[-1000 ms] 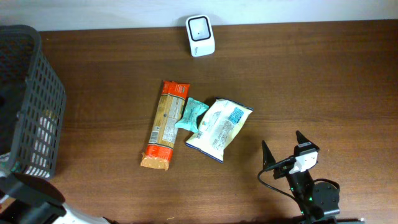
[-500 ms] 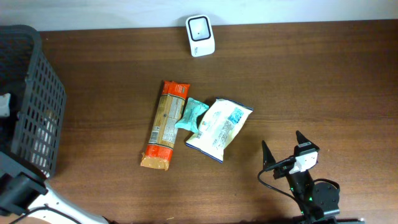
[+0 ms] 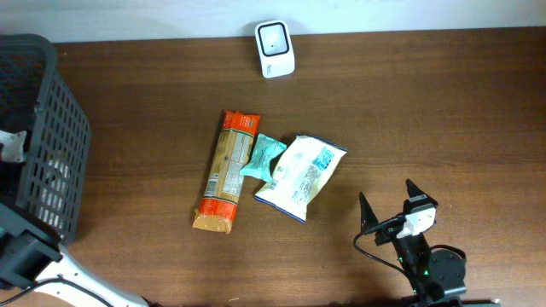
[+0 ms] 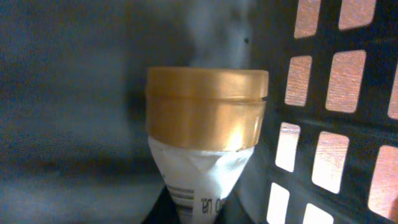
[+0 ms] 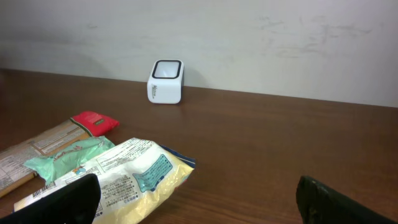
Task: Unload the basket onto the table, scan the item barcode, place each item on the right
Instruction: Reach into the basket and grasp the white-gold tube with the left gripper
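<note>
So the left claw [image 4: 186, 216] is down inside the black plastic mesh basket [image 3: 60, 128] at the left edge of the brown wooden tabletop [image 3: 426, 102]. From the left wrist view it looks clenched on the narrow tail end of a white squeeze tube with a shiny gold cap [image 4: 205, 118]. The tube sticks straight out from the claw with the cap at the far end. The pinch point sits right at the bottom edge of the frame, so only a sliver of dark finger shows there. There are some printed black bars on the white part just above the grip. The basket's gridded wall is just to the right of the tube (whether they actually touch, I can't tell).

The right claw [image 3: 386, 194] is spread wide with nothing in it, over the near right part of the tabletop and well apart from everything else. You can see both of its dark fingers at the bottom corners of its own wrist view.

The small white box-shaped scanner with a dark window [image 3: 275, 37] stands at the far edge, near the wall. In the middle lie three packs bunched together: a long orange and tan packet [image 3: 226, 170], a small teal pouch [image 3: 263, 158] touching it, and a white and yellow crinkly bag [image 3: 300, 175] overlapping the pouch on the right.
</note>
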You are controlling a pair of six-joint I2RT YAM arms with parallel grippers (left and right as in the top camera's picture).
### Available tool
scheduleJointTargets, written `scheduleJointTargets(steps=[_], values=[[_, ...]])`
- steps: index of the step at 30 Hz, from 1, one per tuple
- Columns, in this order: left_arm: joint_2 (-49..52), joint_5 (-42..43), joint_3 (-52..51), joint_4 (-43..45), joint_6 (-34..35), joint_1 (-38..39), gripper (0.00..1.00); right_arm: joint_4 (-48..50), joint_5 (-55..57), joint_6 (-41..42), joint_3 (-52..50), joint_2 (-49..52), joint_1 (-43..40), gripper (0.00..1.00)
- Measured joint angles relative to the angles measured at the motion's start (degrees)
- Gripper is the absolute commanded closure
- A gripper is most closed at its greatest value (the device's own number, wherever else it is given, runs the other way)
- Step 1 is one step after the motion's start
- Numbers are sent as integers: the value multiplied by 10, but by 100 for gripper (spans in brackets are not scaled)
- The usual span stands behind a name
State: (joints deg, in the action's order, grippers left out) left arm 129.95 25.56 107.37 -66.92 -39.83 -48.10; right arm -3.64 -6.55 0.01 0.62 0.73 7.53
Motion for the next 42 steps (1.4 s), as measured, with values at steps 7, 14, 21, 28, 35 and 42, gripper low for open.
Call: scheduleJointTargets(steps=[7,14,21,28,35,42], values=[[3,-60,45,8,89,0,28,0,0,0,0,0,0,1],[3,-84,6,1,127,1,1,0,0,0,0,0,0,1],[-19,-85,-40,57,129,1,16,0,0,0,0,0,0,1],[-18,-83,-49,68,135,0,89,0,0,0,0,0,0,1],[-14,-76,-25,37,138,-2,100,0,0,0,0,0,0,1],[28,-95,154,-67,173,2,100,0,0,0,0,0,0,1]])
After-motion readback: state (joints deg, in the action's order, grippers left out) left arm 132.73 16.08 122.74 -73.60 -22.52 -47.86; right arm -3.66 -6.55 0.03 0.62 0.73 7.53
